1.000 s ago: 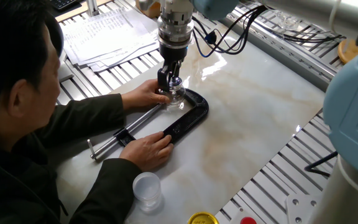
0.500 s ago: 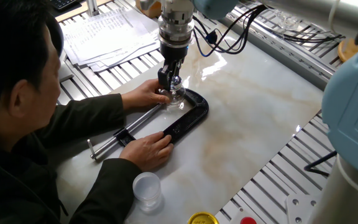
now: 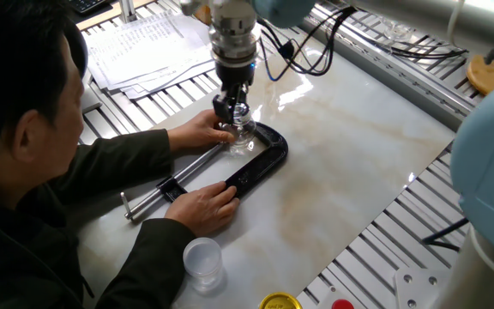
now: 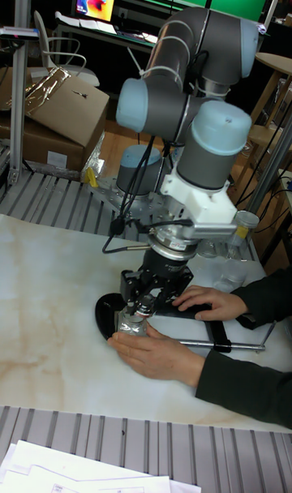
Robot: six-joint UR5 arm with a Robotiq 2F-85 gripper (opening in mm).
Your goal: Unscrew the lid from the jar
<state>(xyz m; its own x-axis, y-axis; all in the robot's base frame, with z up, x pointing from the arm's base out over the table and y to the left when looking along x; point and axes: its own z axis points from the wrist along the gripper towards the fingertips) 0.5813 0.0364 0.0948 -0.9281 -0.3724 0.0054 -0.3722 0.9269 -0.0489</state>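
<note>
The small clear jar (image 3: 244, 136) (image 4: 131, 324) stands inside the mouth of a black C-clamp (image 3: 264, 160) (image 4: 105, 313) on the marble table. A person's hand (image 3: 197, 130) (image 4: 159, 356) steadies the jar from the near side. My gripper (image 3: 233, 112) (image 4: 140, 300) comes straight down onto the jar's top. Its black fingers (image 3: 223, 108) are closed around the shiny lid (image 3: 241, 114), which they mostly hide.
The person's other hand (image 3: 206, 207) (image 4: 207, 300) presses on the clamp's bar. A frosted clear cup (image 3: 202, 261) and a gold-yellow lid (image 3: 280, 302) sit near the front edge. Papers (image 3: 148, 47) lie at the back left, and cables (image 3: 316, 51) hang behind the arm.
The wrist and gripper have turned and shifted slightly left while staying on the jar's top. The person's hands and the clamp have not moved.
</note>
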